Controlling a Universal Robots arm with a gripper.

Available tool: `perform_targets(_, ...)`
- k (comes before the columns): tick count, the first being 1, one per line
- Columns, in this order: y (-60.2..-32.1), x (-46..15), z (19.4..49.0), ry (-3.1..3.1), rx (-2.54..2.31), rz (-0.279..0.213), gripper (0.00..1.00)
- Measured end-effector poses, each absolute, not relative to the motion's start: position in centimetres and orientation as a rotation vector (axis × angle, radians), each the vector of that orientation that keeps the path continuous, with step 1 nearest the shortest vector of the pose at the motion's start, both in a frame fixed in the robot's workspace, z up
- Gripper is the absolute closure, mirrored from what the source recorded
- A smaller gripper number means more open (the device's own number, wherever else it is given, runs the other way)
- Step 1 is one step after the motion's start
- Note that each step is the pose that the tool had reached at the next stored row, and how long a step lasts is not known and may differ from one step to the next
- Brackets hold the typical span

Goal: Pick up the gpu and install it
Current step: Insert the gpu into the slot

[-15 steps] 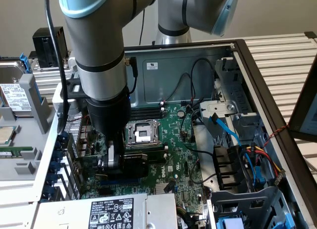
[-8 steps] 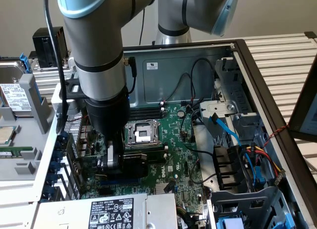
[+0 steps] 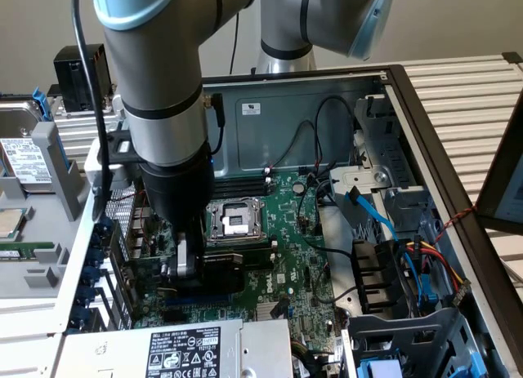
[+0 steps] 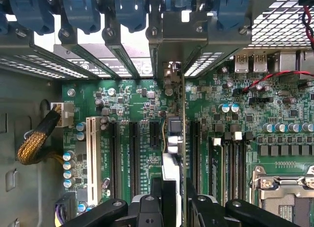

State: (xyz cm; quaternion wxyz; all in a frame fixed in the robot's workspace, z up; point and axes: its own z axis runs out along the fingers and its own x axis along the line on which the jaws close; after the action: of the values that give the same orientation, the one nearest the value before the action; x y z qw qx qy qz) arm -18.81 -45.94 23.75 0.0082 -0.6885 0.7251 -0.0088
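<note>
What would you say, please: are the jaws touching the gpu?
Touching. In the wrist view the jaws close on both faces of the edge-on gpu, with no gap.

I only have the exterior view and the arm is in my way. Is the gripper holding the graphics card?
Observer: Yes, the gripper is shut on the graphics card, seen edge-on from the wrist.
Operator: Where does its far end reach?
Observer: The rear wall's slot openings, by the blue latches.
Operator: What lies beside it?
Observer: On one side, empty black slots, then an empty white slot.
</note>
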Motion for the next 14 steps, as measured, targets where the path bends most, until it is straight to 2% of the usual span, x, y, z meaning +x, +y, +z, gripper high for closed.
perform_targets(14, -45.93, -19.11, 23.68, 2.261, -2.147, -0.031, 0.72)
